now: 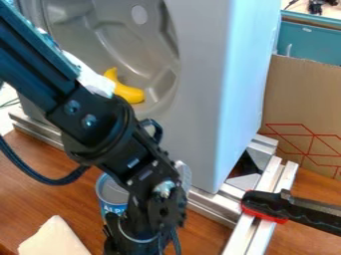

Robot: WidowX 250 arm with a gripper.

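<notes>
Wooden table (33,182) beneath, we see the blue can (110,201) upright, long axis vertical. We cannot tell the state of the nearby gripper (141,236).

A lab or workshop (metal rails (261,236), clamp (265,205)).

Yellow banana (128,92)'s sitting inside the grey shell (206,74), black gripper (138,238) and blue can (110,195) hanging out in front, red-and-black clamp (266,205) off to its right.

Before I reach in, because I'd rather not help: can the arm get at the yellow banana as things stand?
Probably: the banana lies in the grey hollow, whose front looks open, though the arm, low near the can, would need to lift.
</notes>
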